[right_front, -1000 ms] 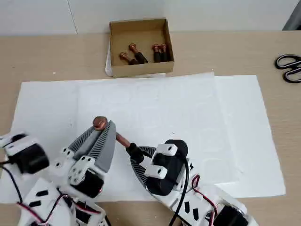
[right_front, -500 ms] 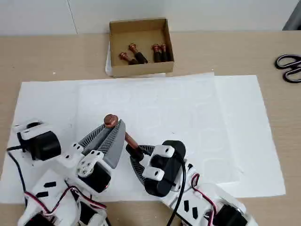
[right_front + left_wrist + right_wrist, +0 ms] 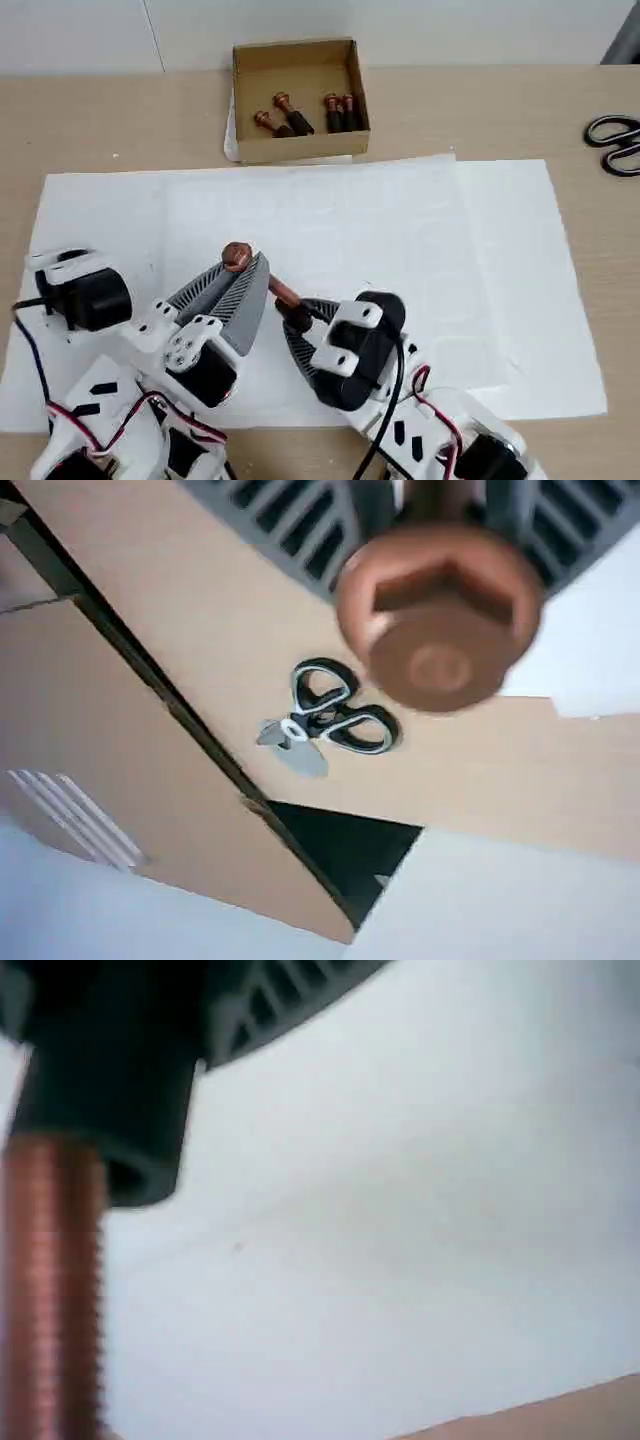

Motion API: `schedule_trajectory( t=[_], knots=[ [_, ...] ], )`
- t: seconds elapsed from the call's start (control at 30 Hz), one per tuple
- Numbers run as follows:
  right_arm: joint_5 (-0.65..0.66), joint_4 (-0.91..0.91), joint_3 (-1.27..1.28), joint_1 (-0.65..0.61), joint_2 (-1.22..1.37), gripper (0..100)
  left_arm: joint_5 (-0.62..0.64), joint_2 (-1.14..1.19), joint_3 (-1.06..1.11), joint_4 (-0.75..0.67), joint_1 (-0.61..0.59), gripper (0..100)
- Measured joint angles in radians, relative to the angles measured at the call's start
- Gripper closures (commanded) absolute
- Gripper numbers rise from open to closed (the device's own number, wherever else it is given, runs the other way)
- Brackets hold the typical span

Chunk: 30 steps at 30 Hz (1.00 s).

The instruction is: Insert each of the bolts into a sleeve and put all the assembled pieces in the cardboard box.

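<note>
Left pincer (image 3: 243, 272): grasping the bolt (image 3: 237, 256) by its head (copper-coloured).
Right pincer (image 3: 308, 322): clamping the black sleeve (image 3: 296, 317), bolt thread sitting inside.

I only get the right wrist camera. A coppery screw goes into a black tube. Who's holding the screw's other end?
Observer: The left gripper clamps the bolt just under its head.
Operator: How many are finished?
Observer: Four assembled pieces lie in the cardboard box.
Operator: Anything else around?
Observer: Scissors, on the bare table off the white paper, on the right arm's side.
</note>
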Motion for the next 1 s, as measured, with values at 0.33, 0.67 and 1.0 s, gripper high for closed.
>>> schedule_trajectory(
  t=[0.33,0.67,1.0],
  knots=[
    [0.000,-0.018,-0.002,0.006,0.000,99.4,-0.043,0.011,0.009,-0.026,-0.044,99],
    [0.000,-0.026,0.000,0.009,0.000,99.4,-0.021,0.018,0.121,-0.040,0.043,99],
    [0.046,-0.068,0.002,0.012,0.000,99.4,-0.029,0.008,0.167,-0.018,0.118,99]
  ],
)
